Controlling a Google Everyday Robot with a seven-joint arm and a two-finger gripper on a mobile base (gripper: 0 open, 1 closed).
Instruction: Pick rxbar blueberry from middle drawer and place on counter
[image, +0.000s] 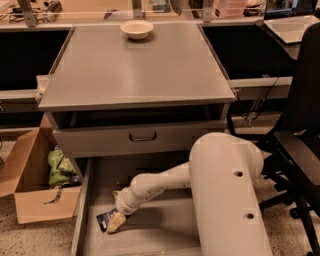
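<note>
Down in middle drawer (165, 231), pincer (116, 223) over rxbar blueberry (103, 220) lying diag. (grip: can't tell).

no text legible, end effector (116, 223) in middle drawer (162, 227)
</note>
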